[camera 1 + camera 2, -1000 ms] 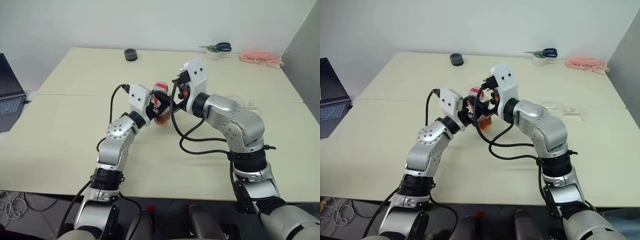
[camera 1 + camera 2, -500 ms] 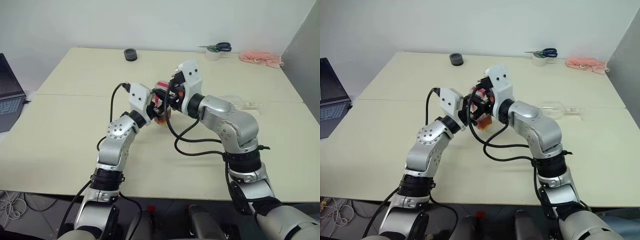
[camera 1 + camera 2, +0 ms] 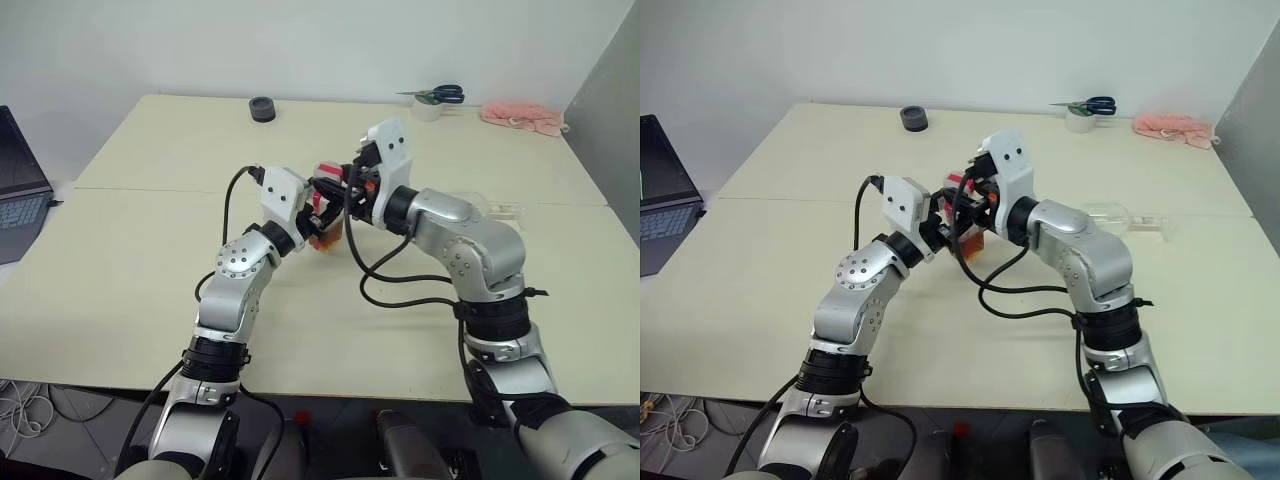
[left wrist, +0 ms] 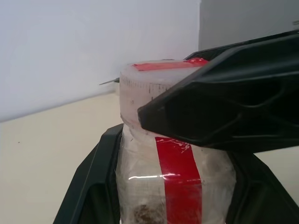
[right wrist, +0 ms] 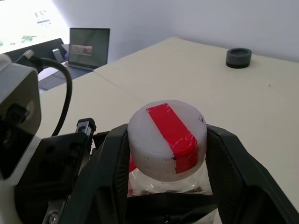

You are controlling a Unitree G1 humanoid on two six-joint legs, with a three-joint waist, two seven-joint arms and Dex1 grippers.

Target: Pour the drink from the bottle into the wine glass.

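Two grippers on one bottle, above the middle of the tabletop

Both grippers meeting at the bottle (image 3: 326,205), held upright a little above the cream tabletop (image 3: 130,270). Left gripper (image 4: 173,186) pinching the bottle body, one black finger on each side, the vertical red label strip facing its wrist camera. Right gripper (image 5: 163,154) closed around the white cap (image 5: 167,139) with the red tape strip across its top, fingers pressed against both sides of the cap. Amber drink (image 3: 330,238) visible in the lower part of the bottle. Cap not yet off.

Wine glass (image 3: 1118,216) lying on its side on the tabletop, just behind the right forearm, well apart from the bottle; looks empty.

Along the far edge of the tabletop: small dark round object (image 3: 261,108), scissors (image 3: 437,95) on top of a small white pot (image 3: 427,110), pink cloth (image 3: 520,116). Laptop (image 3: 18,185) at the left, beside the tabletop
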